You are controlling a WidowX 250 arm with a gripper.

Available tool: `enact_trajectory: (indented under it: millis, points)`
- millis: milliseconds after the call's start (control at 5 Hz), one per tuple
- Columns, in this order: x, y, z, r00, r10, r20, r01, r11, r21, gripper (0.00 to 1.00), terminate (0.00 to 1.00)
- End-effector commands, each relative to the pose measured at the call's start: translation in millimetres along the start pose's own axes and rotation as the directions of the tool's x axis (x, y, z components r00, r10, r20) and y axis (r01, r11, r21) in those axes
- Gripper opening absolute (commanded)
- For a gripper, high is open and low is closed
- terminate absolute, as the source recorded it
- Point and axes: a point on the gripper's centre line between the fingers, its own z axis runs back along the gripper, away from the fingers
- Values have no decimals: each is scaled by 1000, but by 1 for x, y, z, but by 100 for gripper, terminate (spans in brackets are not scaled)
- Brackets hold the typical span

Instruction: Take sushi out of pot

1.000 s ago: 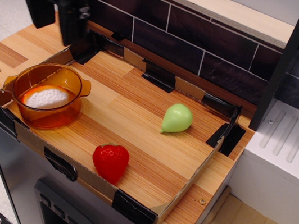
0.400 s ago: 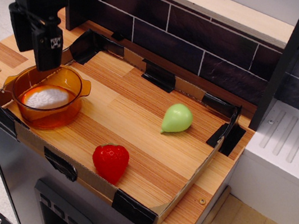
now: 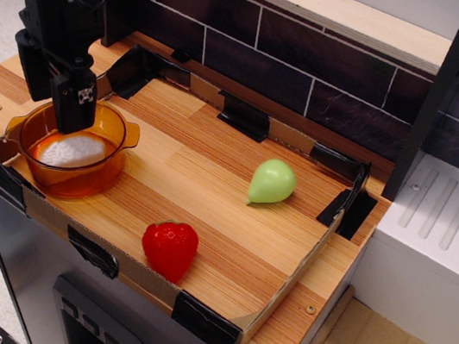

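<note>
Nearest the front edge sits a red strawberry (image 3: pixel 169 249); at two o'clock from it lies a green pear (image 3: pixel 272 181). Over at nine o'clock, the sushi (image 3: pixel 70 150) rests inside the amber pot (image 3: pixel 103 171). Above its far rim hangs the black gripper (image 3: pixel 52 105), fingers (image 3: pixel 76 102) spread apart, holding nothing.

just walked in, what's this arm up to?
The gripper hangs over the amber pot at the tray's left end, jaws apart and reaching into it just above the sushi. The sushi lies in the pot, white rice side up, not yet grasped. A green pear and a red strawberry sit untouched on the wooden tray.
</note>
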Motion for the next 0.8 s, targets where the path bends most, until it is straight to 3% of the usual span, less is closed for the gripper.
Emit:
enact_trajectory:
  millis: [0, 600]
  points:
    - [13, 2, -12, 999, 27, 22, -28, 997, 66, 100, 0]
    - [12, -4, -29, 999, 48, 4, -48, 996, 81, 100, 0]
